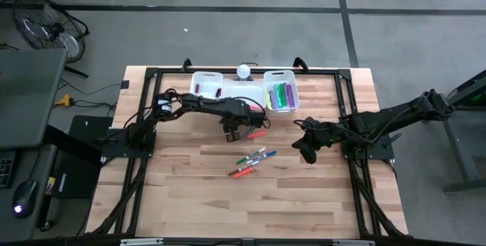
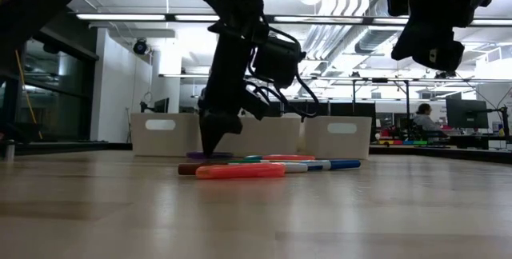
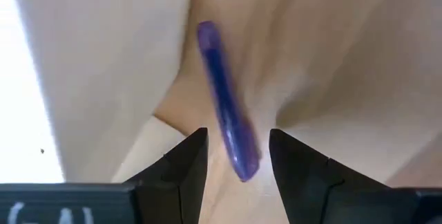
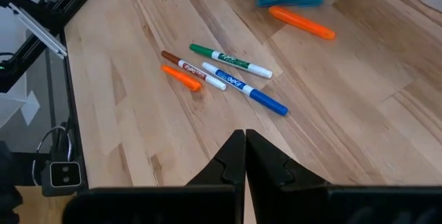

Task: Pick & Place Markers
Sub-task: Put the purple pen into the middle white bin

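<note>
Reaching toward the middle of the high view, the left gripper point(image 1: 231, 134) points down at the wooden table point(image 1: 190, 193), just below the row of white bins. Its own wrist view shows the two dark fingers point(image 3: 183, 165) spread apart, with a purple marker point(image 3: 224, 99) lying on the wood in the gap between them; the fingers are released and not touching the barrel. In the low view this gripper point(image 2: 214, 143) stands with its tips right at the table surface, over the purple marker point(image 2: 210, 155) in the centre-left of the frame.

Just right of the left gripper in the high view lies a red-orange marker point(image 1: 257, 134). Lower, in the frame's centre, sits a loose cluster of markers point(image 1: 253, 162) in green, blue and red-orange, some with white barrels. The right wrist view shows that cluster in the centre of the frame: a green marker point(image 4: 231, 61), a blue marker point(image 4: 244, 89), a brown-capped marker point(image 4: 193, 70) and a short orange marker point(image 4: 182, 77), lying close together.

More markers point(image 1: 281, 96) fill the right white bin point(image 1: 281, 74) at the upper centre of the high view, and a few lie in the left white bin point(image 1: 206, 76).

The right gripper point(image 1: 307, 149) hangs right of centre, above the table, its fingers point(image 4: 231, 162) clenched together on nothing.
</note>
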You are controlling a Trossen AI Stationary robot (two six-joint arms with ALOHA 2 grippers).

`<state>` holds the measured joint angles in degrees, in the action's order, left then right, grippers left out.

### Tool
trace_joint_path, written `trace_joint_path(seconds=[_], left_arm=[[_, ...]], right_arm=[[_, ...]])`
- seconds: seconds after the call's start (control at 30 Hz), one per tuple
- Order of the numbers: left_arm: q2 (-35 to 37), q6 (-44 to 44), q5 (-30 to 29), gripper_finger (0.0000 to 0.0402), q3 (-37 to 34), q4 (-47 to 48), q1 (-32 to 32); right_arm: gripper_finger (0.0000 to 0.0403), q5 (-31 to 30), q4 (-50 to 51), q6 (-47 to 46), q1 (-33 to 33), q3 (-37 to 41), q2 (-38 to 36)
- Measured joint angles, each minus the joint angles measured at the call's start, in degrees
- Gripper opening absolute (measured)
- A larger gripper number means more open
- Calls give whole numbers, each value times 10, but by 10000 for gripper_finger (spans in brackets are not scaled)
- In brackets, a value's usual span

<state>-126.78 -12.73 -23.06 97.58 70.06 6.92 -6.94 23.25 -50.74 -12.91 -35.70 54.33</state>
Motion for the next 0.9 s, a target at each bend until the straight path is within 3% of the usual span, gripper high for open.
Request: trace_joint_path(seconds=[0.33,0.63,0.9], left_arm=[[2,27,130,150,0,-7,31],[2,23,87,150,0,-7,23],[2,24,129,150,0,-5,1]], right_arm=[[0,0,0,0,0,0,0],[0,-12,0,1,0,0,0],[0,-11,0,-1,0,0,0]])
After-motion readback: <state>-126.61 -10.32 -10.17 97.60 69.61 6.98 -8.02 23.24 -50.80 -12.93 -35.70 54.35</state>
